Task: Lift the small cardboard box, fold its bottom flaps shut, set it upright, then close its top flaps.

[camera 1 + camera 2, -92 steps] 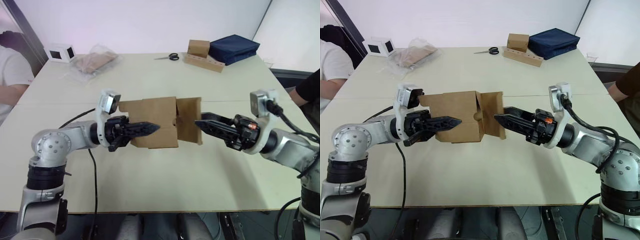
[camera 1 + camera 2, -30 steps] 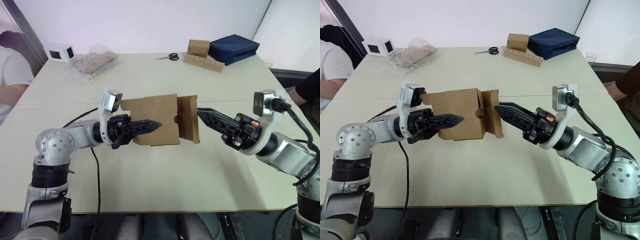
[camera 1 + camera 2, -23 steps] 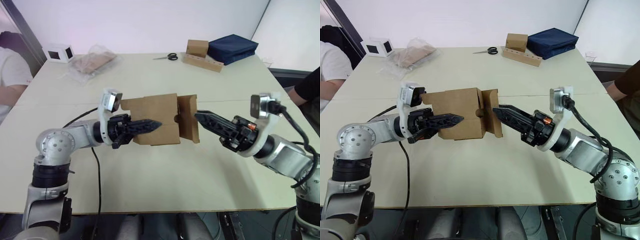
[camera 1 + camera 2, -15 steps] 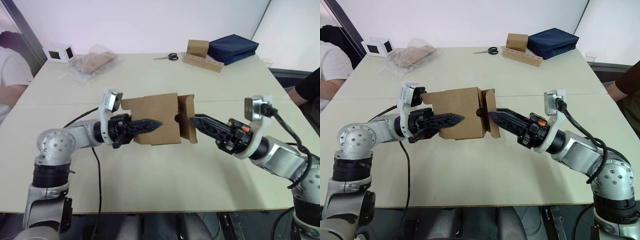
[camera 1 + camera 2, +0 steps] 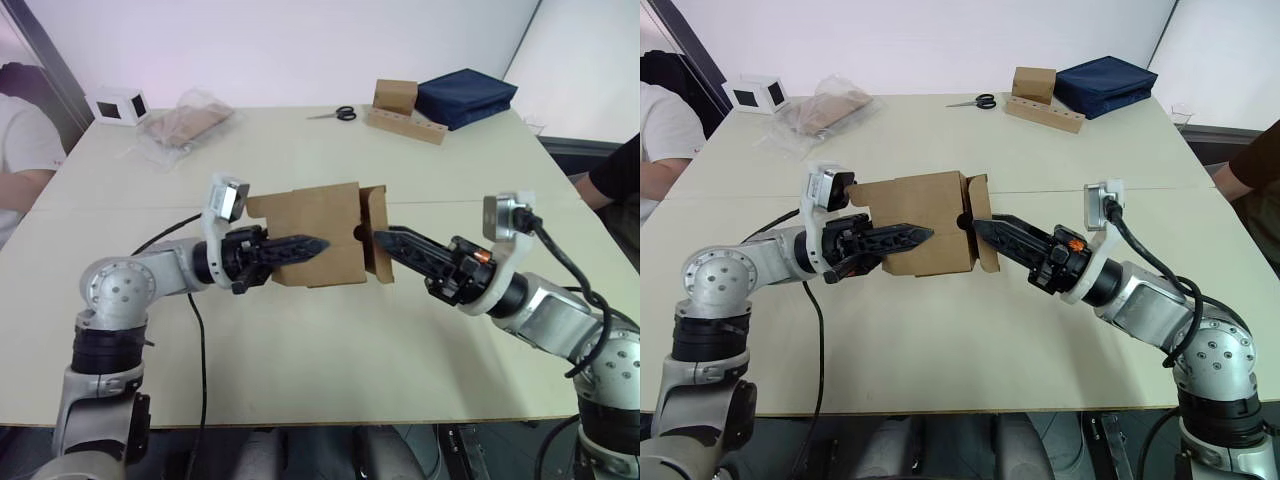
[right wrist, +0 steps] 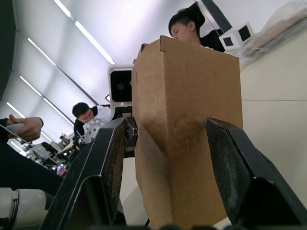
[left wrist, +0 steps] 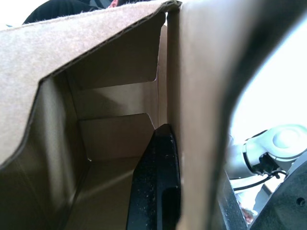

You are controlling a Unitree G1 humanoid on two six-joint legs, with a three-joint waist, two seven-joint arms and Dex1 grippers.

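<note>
The box [image 5: 318,236], held above the bench [image 5: 330,340] at frame centre, was clamped on one wall by the left gripper [image 5: 300,246]. The right gripper [image 5: 385,240] (jaws apart) straddled an end flap; folding likely follows.

My two head views look forward and down over both arms at the table [image 5: 300,330], from nearly the same spot, so they share almost the whole scene: the small cardboard box [image 5: 315,235] sits mid-frame in each, the scissors [image 5: 345,113] far behind it. The left wrist view sits very close to the box, looking into its open end along one black finger [image 7: 156,184] lying against an inner wall. The right wrist view faces the box's opposite end from close by, between two spread fingers [image 6: 103,172], with people in the room beyond it.
</note>
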